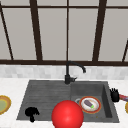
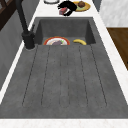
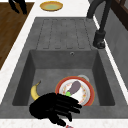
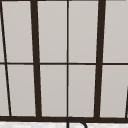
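Your right hand point(image 1: 114, 94) sits at the right rim of the sink point(image 1: 37, 95), with its fingers open beside a red-handled object point(image 1: 123, 97) that lies on the white counter point(image 1: 10, 86) just beside the basin. In the left side view the same hand point(image 2: 67, 7) is open beside that reddish thing point(image 2: 62, 10), close to a yellow plate point(image 2: 86, 7) carrying a round brown item point(image 2: 81, 4). What the red object is, you cannot tell from these views. In the right side view that hand point(image 3: 53, 107) is over the near rim, fingers open, with a bit of the red object point(image 3: 68, 126) below them.

Your left hand point(image 1: 31, 113) hangs at the front left corner of the sink, over the ribbed drainboard edge, fingers curled and holding nothing.

Inside the basin lies an orange-rimmed plate point(image 1: 97, 108) with a dark aubergine-like piece point(image 1: 88, 103) on it, and a banana point(image 3: 35, 91) lies beside the plate. A red ball point(image 1: 67, 115) fills the front of the sink in the front view. The black faucet point(image 1: 68, 72) rises behind, and a yellow dish point(image 1: 3, 104) rests on the counter to the left.
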`<act>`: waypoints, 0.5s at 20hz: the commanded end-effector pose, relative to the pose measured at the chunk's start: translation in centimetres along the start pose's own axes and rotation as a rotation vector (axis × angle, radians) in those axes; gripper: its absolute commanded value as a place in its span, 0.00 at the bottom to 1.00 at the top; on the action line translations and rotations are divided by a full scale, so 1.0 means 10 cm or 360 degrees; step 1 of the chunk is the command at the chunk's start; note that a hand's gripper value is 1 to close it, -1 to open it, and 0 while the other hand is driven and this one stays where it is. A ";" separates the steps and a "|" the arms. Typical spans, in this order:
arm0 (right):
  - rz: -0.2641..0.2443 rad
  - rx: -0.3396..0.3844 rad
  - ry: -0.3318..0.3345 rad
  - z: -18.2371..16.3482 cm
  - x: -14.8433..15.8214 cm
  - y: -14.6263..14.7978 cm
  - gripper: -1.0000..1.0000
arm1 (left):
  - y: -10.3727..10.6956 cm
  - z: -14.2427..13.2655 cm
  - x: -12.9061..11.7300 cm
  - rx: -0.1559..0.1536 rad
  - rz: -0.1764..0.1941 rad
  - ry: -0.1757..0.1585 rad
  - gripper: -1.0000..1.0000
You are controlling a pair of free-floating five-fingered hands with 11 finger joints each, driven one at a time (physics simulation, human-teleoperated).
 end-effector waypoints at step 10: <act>0.0014 0.0310 -0.0034 -0.22 0.09 -0.29 0.00 | 0.00 0.00 0.00 0.0000 0.0000 0.0000 0.50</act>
